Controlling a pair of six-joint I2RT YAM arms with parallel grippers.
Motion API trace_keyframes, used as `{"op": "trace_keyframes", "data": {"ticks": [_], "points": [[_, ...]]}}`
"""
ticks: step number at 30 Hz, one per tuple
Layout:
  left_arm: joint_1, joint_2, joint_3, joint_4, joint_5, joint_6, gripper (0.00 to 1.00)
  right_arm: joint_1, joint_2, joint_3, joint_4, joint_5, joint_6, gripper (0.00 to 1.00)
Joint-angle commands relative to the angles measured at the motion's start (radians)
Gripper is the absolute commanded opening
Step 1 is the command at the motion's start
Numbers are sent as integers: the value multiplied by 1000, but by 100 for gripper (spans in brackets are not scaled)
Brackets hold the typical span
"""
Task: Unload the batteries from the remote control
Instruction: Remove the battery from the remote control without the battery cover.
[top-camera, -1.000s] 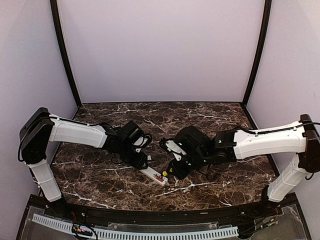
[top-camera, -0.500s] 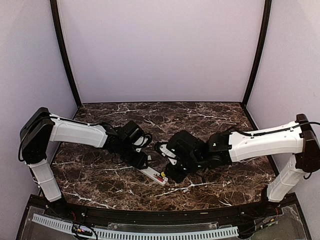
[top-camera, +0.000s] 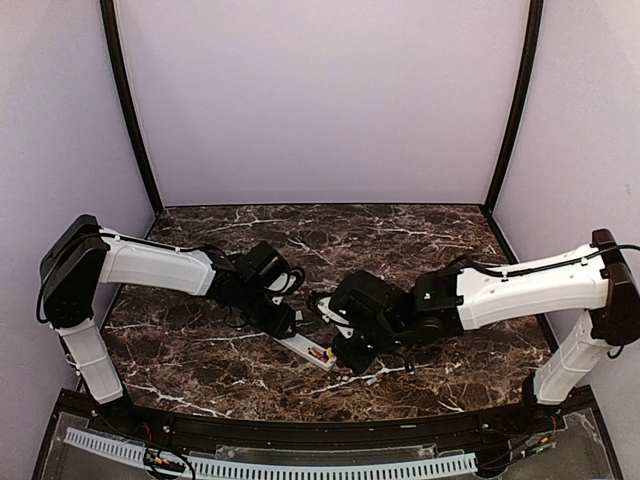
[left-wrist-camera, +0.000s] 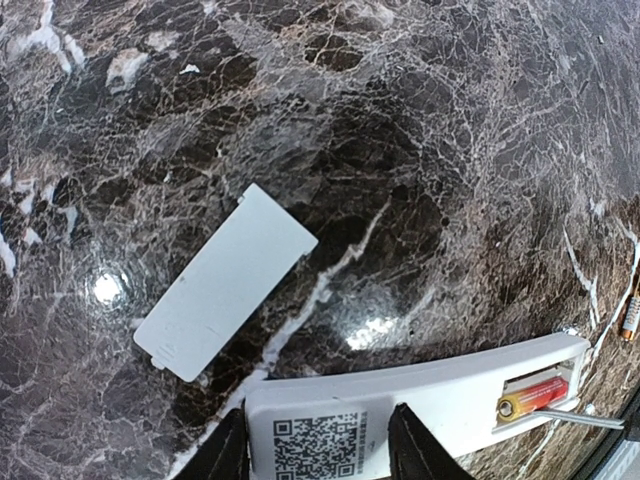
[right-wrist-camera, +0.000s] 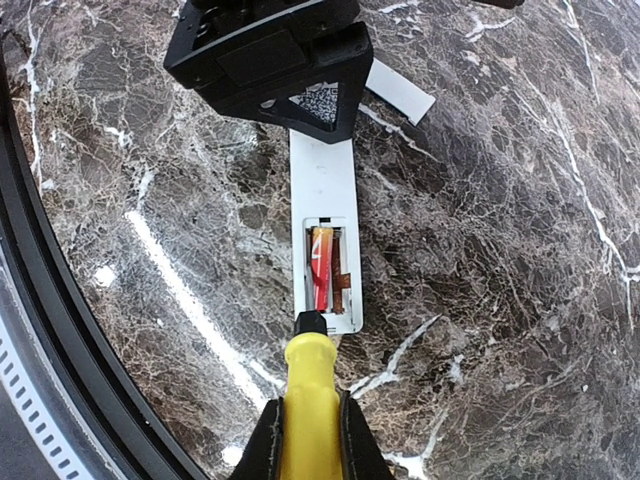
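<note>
Holding the white remote control (left-wrist-camera: 440, 390) at its QR-label end, the left tool (left-wrist-camera: 320, 445) has one finger at the short edge and the other over the back, past the label, and pins it flat on the dark marble desk (top-camera: 190, 345). The remote lies face down, its back toward the cameras, and the battery bay at the far end from the left tool is uncovered. One reddish battery (right-wrist-camera: 319, 268) sits lengthwise in the bay's left slot as the right wrist camera sees it; a brown contact strip shows in the slot beside it.

The right tool (right-wrist-camera: 310, 445) is closed around a yellow-handled screwdriver (right-wrist-camera: 311, 385), held in line with the remote. Its black collar is at the bay's near edge, and in the left wrist view its thin metal shaft reaches in against the battery's gold-capped end.

A flat grey-white cover plate (left-wrist-camera: 225, 282) lies on the desk just beside the remote, apart from it, on the side away from the arm bases.
</note>
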Motion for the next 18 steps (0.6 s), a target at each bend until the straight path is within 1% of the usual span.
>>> {"op": "trace_keyframes", "data": {"ticks": [1, 5, 9, 18], "points": [[-12, 35, -9, -68, -15, 17, 47, 23, 18, 16, -84, 113, 10, 0], [-12, 36, -9, -67, -15, 18, 47, 36, -1, 32, -102, 218, 33, 0], [-12, 42, -5, -66, -11, 19, 47, 40, -30, 34, -97, 278, 53, 0], [-11, 43, -5, -66, -13, 19, 47, 40, -45, 30, -74, 266, 88, 0]]}}
